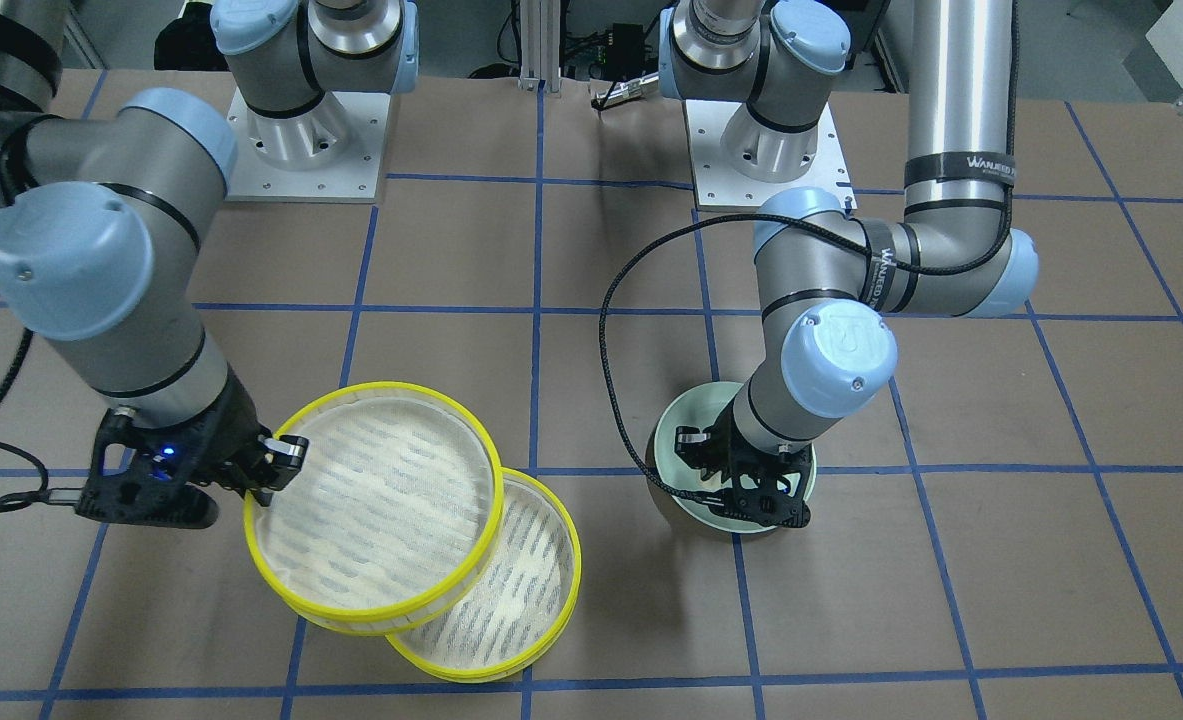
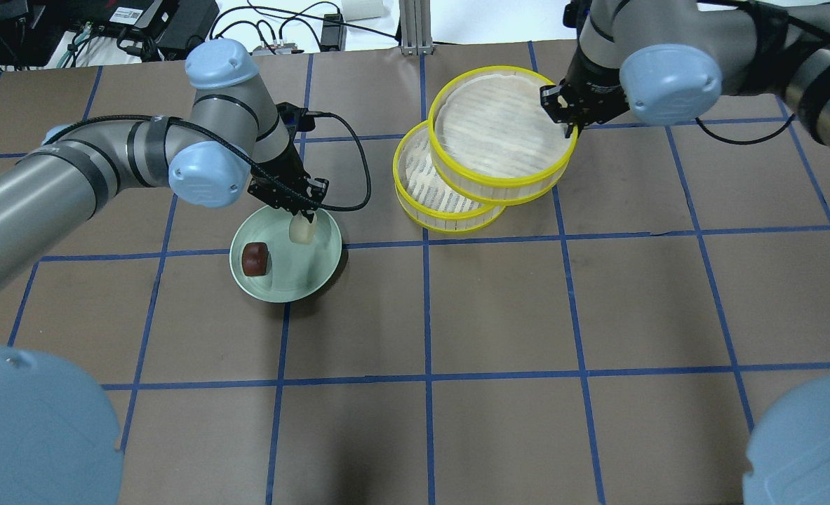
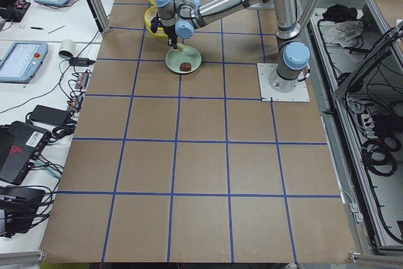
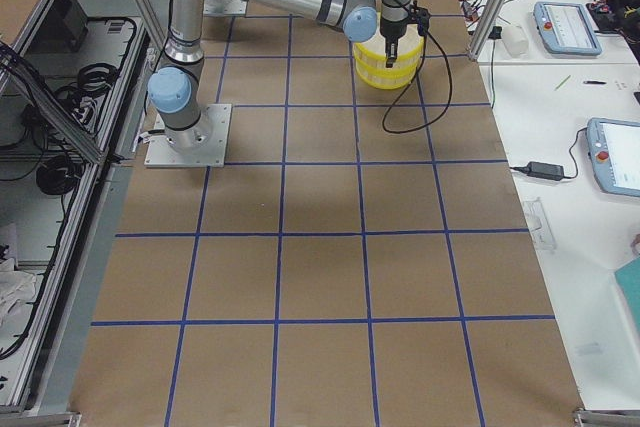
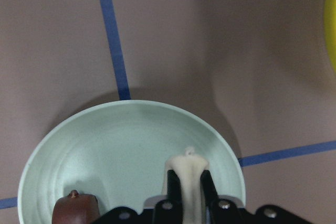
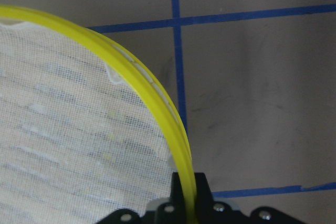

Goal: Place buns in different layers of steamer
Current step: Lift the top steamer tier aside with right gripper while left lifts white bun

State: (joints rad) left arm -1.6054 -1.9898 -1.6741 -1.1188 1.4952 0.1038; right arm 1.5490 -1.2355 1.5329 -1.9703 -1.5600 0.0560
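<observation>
My left hand [image 2: 303, 216] pinches the cream bun [image 2: 302, 231] over the green plate [image 2: 295, 277] on the table [image 2: 499, 308]; the brown bun [image 2: 255, 259] lies on that plate; my right hand [image 2: 567, 128] clamps the upper steamer tray [image 2: 499, 181] by its rim, offset over the lower tray [image 2: 423, 188].

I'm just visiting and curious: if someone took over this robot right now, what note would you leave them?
Left arm's fingers: shut on the small cream-white oblong bun, at the pale green round plate.
Right arm's fingers: shut on the rim of the upper yellow-rimmed mesh steamer tray, offset over the lower yellow-rimmed tray.
The small dark reddish-brown bun lies on the plate; both trays are empty.
Done: one bun gripped, lower layer partly uncovered. Left: one bun into each layer.
</observation>
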